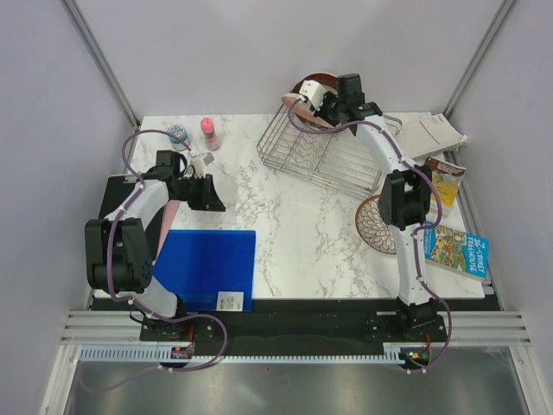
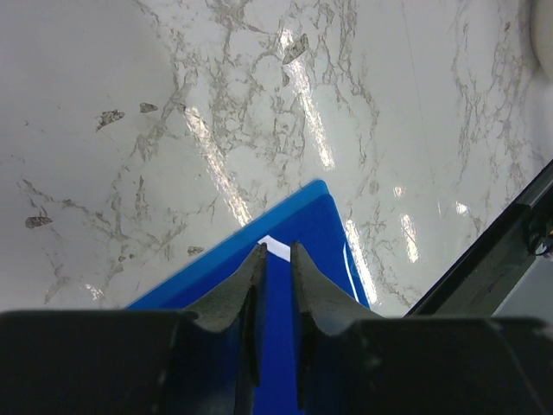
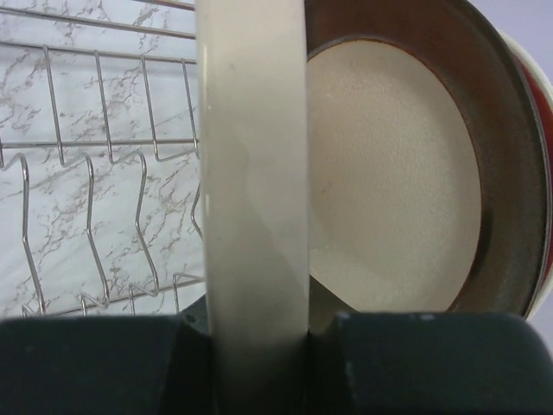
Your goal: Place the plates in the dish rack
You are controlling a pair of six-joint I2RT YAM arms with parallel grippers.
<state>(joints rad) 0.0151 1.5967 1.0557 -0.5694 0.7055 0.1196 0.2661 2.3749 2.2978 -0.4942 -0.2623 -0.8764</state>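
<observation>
Left hand (image 2: 276, 252): fingers narrowly apart with nothing between them, poised above the far corner of a blue board (image 1: 207, 268) lying flat on the counter (image 1: 285, 225). Two small bottles (image 1: 209, 132) stand at the far edge behind that arm. Dish rack (image 1: 333, 160): sits far of centre on the counter. Right hand (image 3: 259, 346): clamped on the rim of the cream-pink plate (image 3: 255, 173), held upright and edge-on at the rack's far left end; whether it sits between dividers cannot be told. Just behind it stand the cream plate with dark brown rim (image 3: 389, 181) and the red-orange plate (image 3: 542, 95). White plate with brown petal pattern (image 1: 373, 226): flat on the counter, partly under the right arm, beside some books (image 1: 456, 246).
</observation>
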